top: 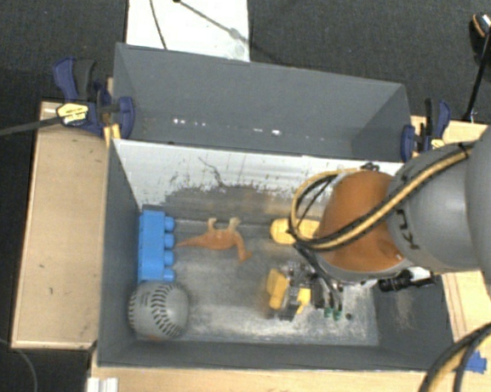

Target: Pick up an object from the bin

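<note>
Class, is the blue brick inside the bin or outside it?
Inside: the blue brick lies on the bin floor, by its left wall.

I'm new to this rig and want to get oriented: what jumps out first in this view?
The big grey robot arm with its orange wrist cover dominates the right half of the grey metal bin, hanging low beside a small yellow blocky object. Against the left wall lie a blue studded plastic brick and, nearer the front corner, a grey stitched ball; an orange toy lizard sits mid-bin.
</note>
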You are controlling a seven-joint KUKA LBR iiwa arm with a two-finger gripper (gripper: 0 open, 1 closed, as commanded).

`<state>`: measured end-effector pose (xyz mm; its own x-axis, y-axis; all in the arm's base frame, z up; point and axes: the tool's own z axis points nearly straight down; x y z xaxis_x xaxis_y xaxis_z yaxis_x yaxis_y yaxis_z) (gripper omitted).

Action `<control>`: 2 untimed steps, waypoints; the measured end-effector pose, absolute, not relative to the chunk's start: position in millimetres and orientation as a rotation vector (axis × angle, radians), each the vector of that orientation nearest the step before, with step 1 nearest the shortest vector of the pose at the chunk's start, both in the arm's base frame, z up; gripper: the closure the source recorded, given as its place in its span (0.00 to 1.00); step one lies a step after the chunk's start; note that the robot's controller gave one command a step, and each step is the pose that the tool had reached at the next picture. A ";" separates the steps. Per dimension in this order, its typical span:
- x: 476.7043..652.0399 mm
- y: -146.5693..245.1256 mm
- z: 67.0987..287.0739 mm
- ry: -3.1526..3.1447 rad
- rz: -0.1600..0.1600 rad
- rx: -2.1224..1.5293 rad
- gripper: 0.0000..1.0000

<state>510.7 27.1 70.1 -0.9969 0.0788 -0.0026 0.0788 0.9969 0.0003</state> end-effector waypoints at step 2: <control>510.7 27.1 70.5 3.136 0.000 0.123 1.00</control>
